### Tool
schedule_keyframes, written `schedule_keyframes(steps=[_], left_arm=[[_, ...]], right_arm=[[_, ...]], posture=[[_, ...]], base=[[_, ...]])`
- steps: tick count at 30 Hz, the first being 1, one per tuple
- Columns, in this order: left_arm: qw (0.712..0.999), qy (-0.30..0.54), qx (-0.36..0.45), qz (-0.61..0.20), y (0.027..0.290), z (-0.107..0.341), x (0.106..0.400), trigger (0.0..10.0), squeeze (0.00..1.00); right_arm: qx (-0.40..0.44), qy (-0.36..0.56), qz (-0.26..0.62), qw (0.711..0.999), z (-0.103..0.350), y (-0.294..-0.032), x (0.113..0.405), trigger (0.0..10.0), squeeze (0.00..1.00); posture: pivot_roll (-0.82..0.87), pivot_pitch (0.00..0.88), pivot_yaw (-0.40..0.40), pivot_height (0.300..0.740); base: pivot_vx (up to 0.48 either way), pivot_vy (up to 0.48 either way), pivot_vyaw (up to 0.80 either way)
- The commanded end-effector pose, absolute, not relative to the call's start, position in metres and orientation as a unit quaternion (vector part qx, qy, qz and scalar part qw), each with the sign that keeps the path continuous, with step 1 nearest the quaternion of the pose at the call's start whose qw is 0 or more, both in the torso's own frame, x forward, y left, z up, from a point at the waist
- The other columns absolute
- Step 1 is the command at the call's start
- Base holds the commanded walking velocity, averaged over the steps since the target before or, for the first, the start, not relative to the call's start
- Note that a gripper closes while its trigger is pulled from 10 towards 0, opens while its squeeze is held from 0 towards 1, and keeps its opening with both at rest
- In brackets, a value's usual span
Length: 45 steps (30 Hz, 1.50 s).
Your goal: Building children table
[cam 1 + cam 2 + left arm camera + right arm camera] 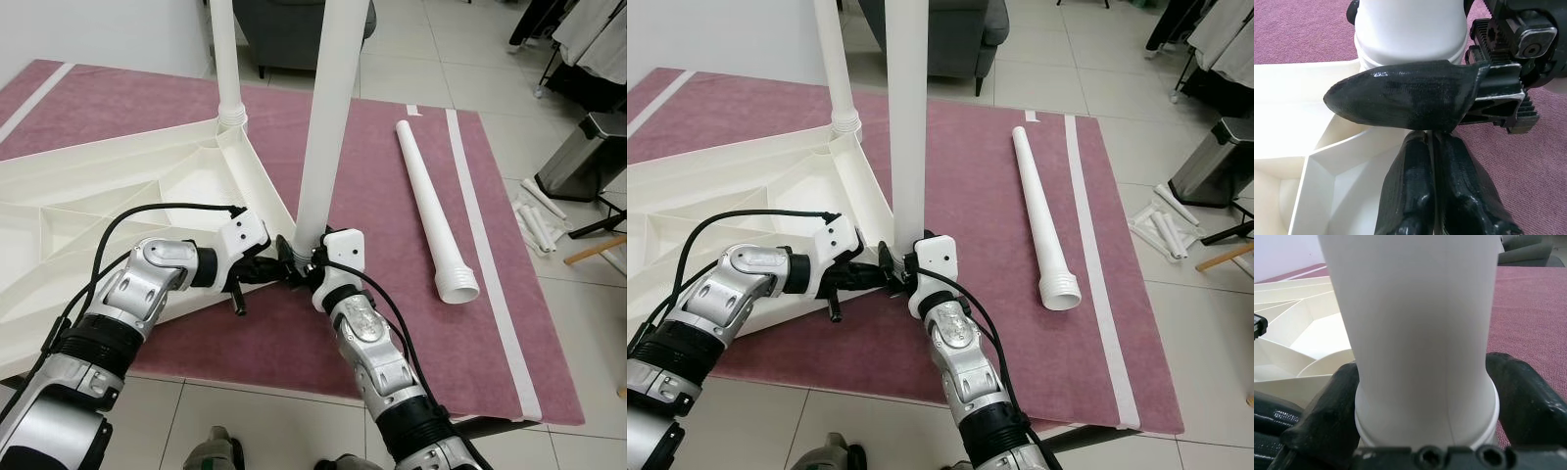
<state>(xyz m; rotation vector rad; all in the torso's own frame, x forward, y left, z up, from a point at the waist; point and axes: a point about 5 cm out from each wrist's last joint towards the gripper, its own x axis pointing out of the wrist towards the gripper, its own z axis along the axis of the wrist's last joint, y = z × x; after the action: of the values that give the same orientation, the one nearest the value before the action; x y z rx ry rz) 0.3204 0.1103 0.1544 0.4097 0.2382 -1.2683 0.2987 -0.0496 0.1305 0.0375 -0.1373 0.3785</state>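
- Your upturned white tabletop (118, 211) lies at the left of the frame, ribbed inside, on the maroon rug (372, 196).
- Your right gripper (1420, 382) is clamped round the base of an upright white leg (323, 127) at centre.
- Your left gripper (279, 266) is pressed closed beside that base.
- A spare leg (431, 211) lies at right.

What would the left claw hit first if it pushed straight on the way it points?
Probably the right claw, which grips the upright leg's base; the left claw points at it, shut, nearly touching.
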Motion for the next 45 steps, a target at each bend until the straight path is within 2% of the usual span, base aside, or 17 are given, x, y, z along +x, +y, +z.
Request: schedule_keyframes(steps=[1,36,37,38,41,45], left_arm=[[0.784,0.056,0.191,-0.588,0.107,0.175,0.324,0.0,0.0],[0.784,0.056,0.191,-0.588,0.107,0.175,0.324,0.0,0.0],[0.784,0.056,0.191,-0.588,0.107,0.175,0.324,0.0,0.0],[0.788,0.055,0.203,-0.579,0.106,0.173,0.326,10.0,0.0],[0.793,0.054,0.222,-0.564,0.104,0.17,0.329,10.0,0.0],[0.793,0.055,0.222,-0.564,0.105,0.17,0.329,10.0,0.0]], right_arm=[[0.02,-0.051,0.198,0.979,0.122,-0.045,0.294,10.0,0.0],[0.02,-0.051,0.198,0.979,0.122,-0.045,0.294,10.0,0.0],[0.018,-0.056,0.204,0.977,0.124,-0.045,0.295,10.0,0.0],[-0.02,-0.092,0.244,0.965,0.139,-0.049,0.298,10.0,0.0],[-0.079,-0.138,0.298,0.941,0.16,-0.055,0.302,10.0,0.0],[-0.079,-0.138,0.298,0.941,0.16,-0.055,0.302,10.0,0.0]], posture=[[0.15,0.093,-0.001,0.74],[0.15,0.093,-0.001,0.74],[0.15,0.0,0.0,0.74],[0.15,0.0,0.0,0.74],[0.15,0.0,0.0,0.74],[0.15,0.0,0.0,0.74]], base=[[0.0,0.0,0.0],[0.0,0.0,0.0],[0.0,0.0,0.0],[0.0,0.0,0.0],[0.0,0.0,0.0],[0.0,0.0,0.0]])
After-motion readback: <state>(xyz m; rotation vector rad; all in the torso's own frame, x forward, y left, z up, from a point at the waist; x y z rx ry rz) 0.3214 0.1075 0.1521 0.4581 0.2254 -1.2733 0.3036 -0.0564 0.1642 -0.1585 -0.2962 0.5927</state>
